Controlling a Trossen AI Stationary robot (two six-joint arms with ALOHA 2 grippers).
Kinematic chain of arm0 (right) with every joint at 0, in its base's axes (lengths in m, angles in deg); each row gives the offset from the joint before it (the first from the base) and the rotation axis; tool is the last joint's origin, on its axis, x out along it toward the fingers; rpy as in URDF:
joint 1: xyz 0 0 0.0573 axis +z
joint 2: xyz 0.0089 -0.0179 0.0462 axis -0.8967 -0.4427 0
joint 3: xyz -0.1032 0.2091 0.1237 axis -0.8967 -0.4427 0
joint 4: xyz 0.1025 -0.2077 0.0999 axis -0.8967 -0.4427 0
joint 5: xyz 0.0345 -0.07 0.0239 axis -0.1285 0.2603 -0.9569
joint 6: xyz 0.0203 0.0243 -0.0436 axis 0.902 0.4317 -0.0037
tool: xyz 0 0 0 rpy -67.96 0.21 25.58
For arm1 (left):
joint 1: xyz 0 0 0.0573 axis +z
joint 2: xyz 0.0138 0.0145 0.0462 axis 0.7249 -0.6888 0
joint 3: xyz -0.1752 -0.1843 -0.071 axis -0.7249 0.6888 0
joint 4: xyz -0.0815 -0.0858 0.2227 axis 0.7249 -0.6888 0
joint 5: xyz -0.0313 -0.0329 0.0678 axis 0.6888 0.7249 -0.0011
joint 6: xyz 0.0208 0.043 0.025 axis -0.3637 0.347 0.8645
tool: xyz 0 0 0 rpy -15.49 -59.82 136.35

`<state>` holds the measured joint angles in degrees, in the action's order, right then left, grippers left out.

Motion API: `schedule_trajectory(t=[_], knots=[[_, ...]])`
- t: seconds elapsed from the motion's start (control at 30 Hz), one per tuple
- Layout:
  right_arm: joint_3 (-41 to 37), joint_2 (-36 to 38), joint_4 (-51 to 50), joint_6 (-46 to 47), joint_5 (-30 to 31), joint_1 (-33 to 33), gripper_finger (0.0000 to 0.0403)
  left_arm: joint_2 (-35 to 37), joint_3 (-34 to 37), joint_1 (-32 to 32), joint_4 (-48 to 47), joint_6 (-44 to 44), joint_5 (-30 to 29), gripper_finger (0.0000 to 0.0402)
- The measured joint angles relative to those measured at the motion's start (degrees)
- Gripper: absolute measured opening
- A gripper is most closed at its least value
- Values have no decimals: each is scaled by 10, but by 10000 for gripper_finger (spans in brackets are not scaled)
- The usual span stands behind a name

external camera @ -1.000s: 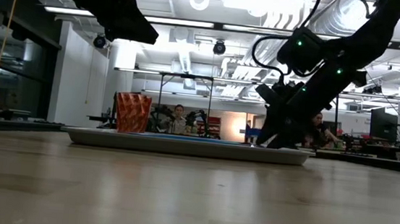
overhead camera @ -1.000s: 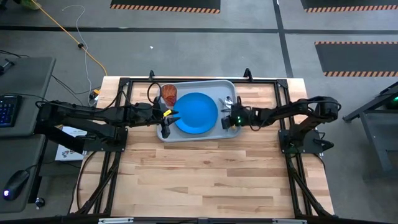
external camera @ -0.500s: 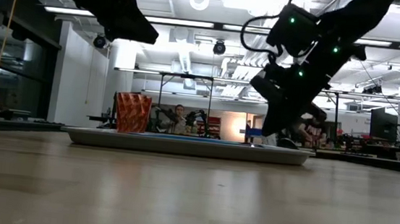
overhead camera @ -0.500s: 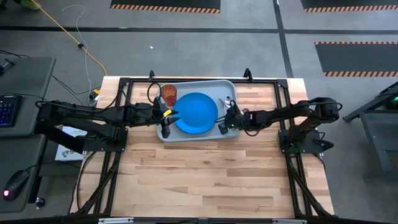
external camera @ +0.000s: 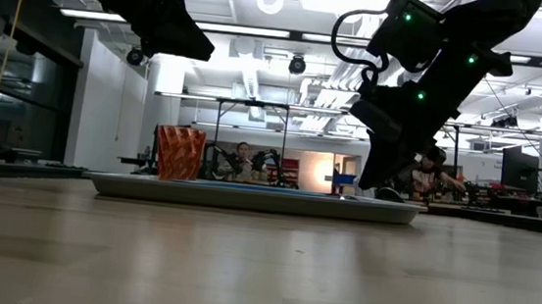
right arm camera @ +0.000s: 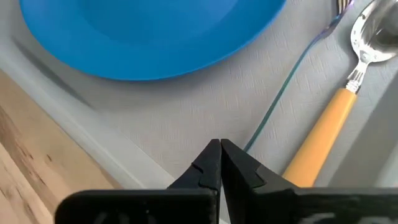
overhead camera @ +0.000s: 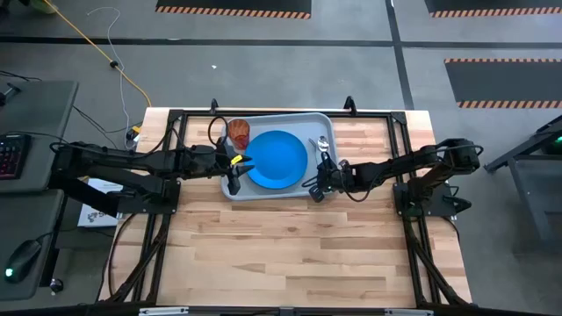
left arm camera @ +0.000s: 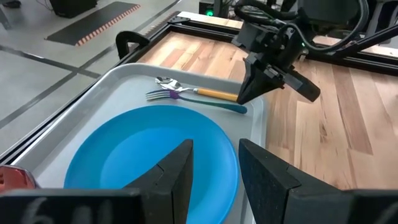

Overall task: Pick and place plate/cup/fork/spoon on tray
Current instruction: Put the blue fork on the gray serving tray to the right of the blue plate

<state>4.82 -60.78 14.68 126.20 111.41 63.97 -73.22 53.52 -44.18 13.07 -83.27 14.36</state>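
Even, bright overhead light; ceiling fixtures glare in low view. Pale wooden worktop (external camera: 261, 269) blurs close to lens. Left claw's dark fingers (left arm camera: 180, 174) out of focus.

A robotics lab: hazard-striped floor mats (overhead camera: 233, 8), exposed ceiling ducts (external camera: 381, 14).

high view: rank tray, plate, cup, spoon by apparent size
1. tray, largest
2. plate
3. cup

The spoon shows only partly, beside the right gripper, so its place against the cup is unsure.

keyboard (overhead camera: 7, 156), mouse (overhead camera: 24, 257), yellow cable (overhead camera: 98, 53) beside the table (overhead camera: 290, 254)
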Motion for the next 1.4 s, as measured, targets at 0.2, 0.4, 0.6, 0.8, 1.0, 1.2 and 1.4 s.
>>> schedule_trajectory(t=[0.2,0.4,0.6,0.8,1.0,1.2,1.4], knots=[[0,0,10,-42,-5,-16,0,0,0,0,2,0,0,117],[-1,-23,43,-92,-16,-29,0,0,0,0,2,0,0,117],[-1,-35,105,-165,-32,-30,0,0,0,0,2,0,0,117],[-1,-35,75,-220,-47,-44,0,0,0,0,2,0,0,117],[-1,-35,53,-245,-49,-64,0,0,0,0,2,0,0,117],[-1,-35,63,-298,-72,-71,0,0,0,0,2,1,0,117],[-4,-30,95,-334,-79,-74,0,0,0,-1,-1,1,2,117]])
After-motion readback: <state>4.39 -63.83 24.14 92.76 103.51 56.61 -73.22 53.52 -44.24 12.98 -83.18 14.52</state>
